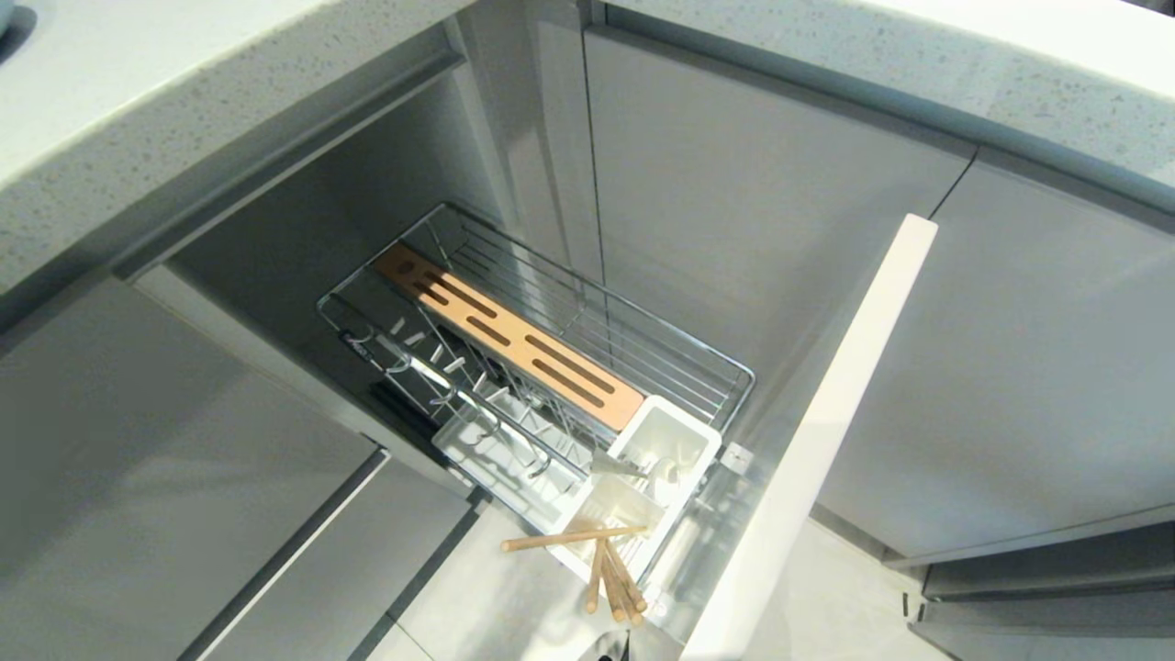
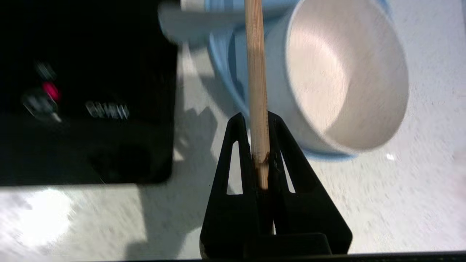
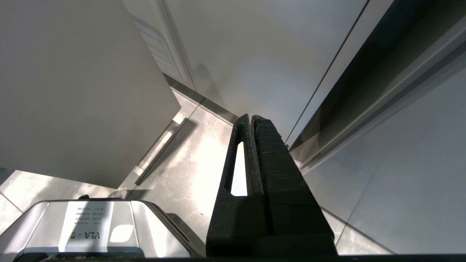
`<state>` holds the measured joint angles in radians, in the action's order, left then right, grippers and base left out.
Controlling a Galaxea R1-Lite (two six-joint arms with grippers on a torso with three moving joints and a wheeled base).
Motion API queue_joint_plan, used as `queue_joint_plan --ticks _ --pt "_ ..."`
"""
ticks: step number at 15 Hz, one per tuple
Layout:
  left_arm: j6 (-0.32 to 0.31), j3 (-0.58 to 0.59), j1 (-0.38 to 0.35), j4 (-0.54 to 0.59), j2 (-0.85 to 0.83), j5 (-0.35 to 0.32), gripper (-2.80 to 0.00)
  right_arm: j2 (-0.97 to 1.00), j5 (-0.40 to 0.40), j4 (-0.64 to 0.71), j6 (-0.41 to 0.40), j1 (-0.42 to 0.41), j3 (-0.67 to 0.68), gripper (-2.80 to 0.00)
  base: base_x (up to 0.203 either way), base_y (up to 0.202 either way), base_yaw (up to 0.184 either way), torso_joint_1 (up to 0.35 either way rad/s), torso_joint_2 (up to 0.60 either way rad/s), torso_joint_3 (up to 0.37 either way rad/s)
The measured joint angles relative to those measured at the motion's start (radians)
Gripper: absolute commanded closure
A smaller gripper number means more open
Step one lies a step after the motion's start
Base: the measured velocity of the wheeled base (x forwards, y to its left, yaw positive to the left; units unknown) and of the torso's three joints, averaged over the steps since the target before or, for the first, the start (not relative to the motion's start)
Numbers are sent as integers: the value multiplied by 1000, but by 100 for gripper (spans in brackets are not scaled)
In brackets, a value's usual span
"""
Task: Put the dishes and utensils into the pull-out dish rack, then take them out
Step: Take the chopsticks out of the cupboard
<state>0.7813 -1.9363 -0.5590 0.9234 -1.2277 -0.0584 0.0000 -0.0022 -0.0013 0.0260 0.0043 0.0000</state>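
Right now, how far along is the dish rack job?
Plate and bowl slots of the pull-out dish rack look empty; several chopsticks still lean in its white caddy. In hand: the left gripper is shut on one chopstick, over the counter beside the bowl and blue plate. The right gripper is shut and idle. Loading or unloading phase is unclear; the caddy chopsticks remain.
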Motion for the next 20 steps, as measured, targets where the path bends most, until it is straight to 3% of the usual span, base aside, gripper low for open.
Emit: queue_joint_plan --ticks 2,6,20 --pt "39 16 -7 11 3 -74 0 0 0 0 0 0 0 0 0 0 0 0 0 0" --pt "51 32 -17 -1 1 -228 0 0 0 0 0 0 0 0 0 0 0 0 0 0" --pt "50 36 -60 -90 -50 -242 0 0 -1 0 0 0 0 0 0 0 0 0 0 0"
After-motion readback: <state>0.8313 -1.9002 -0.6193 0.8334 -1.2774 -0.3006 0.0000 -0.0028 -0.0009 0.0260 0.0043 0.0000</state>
